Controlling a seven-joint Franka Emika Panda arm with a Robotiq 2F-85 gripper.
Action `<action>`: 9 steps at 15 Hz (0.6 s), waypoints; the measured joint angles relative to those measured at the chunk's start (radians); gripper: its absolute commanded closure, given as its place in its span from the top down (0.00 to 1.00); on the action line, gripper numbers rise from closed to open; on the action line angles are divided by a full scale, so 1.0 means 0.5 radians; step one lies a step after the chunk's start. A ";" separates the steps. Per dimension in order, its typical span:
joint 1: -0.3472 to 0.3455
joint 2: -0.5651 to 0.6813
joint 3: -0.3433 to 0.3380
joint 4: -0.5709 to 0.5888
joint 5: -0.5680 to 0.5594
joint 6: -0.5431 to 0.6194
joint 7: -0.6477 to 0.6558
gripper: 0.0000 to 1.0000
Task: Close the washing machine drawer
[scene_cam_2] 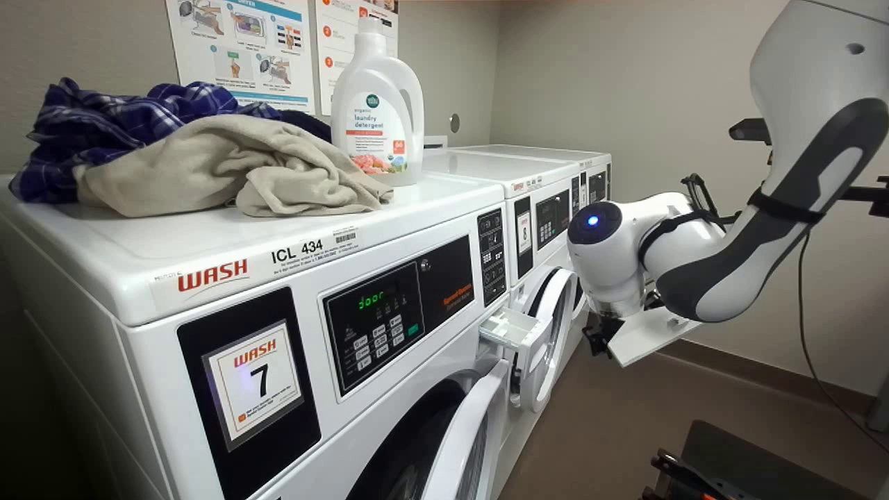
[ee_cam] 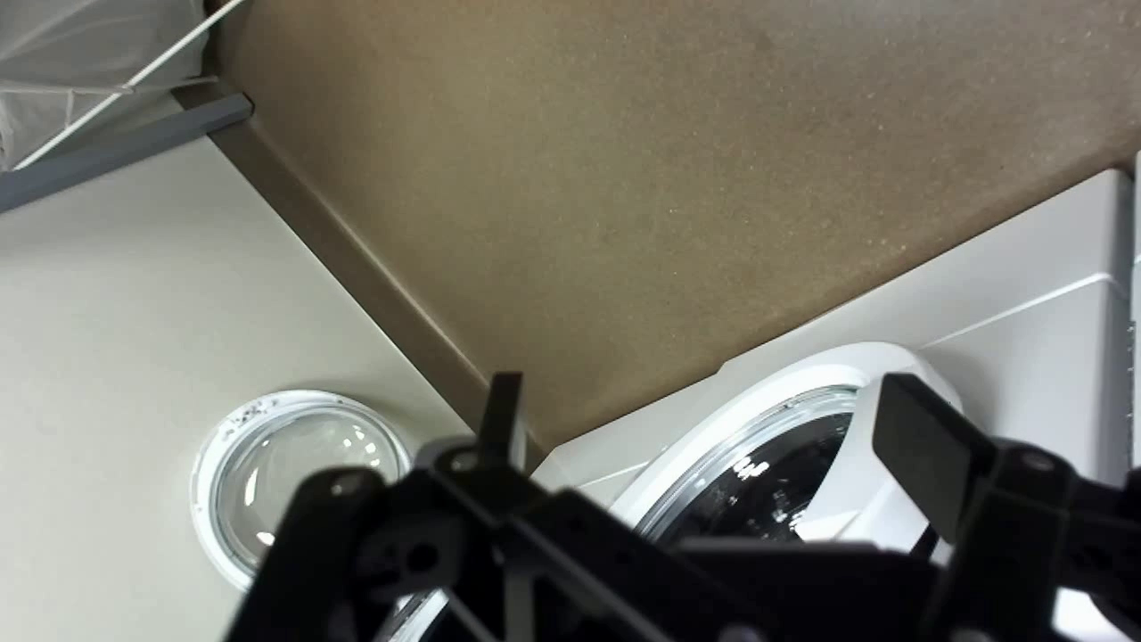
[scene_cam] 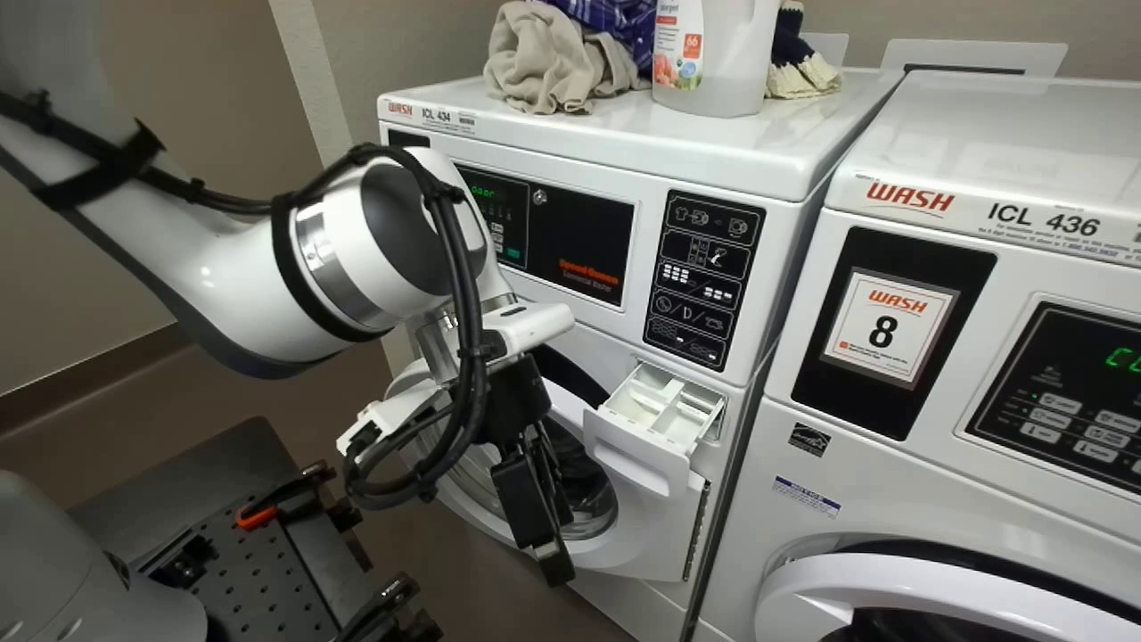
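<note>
The white detergent drawer [scene_cam: 637,453] sticks out of the front of the white washing machine [scene_cam: 624,169], its compartments showing. In an exterior view the drawer [scene_cam_2: 535,347] also stands out from the machine [scene_cam_2: 420,361]. My gripper [scene_cam: 545,553] points down in front of the machine, to the left of the drawer front and apart from it. In the wrist view the gripper [ee_cam: 713,428] has its two fingers wide apart with nothing held between them. A white shape shows between and behind the fingers there; I cannot tell if it is the drawer.
The round door [scene_cam_2: 472,444] of the machine stands open below the drawer. A second machine marked 8 [scene_cam: 936,214] stands beside it. A detergent bottle [scene_cam_2: 378,111] and clothes [scene_cam_2: 208,167] lie on top. The robot's base plate [scene_cam: 241,535] is at lower left.
</note>
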 measured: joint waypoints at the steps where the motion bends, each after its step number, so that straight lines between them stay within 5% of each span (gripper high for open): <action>1: 0.016 0.055 -0.010 0.030 -0.064 0.000 0.109 1.00; 9: 0.187 0.514 -0.007 0.381 -0.265 0.000 0.668 1.00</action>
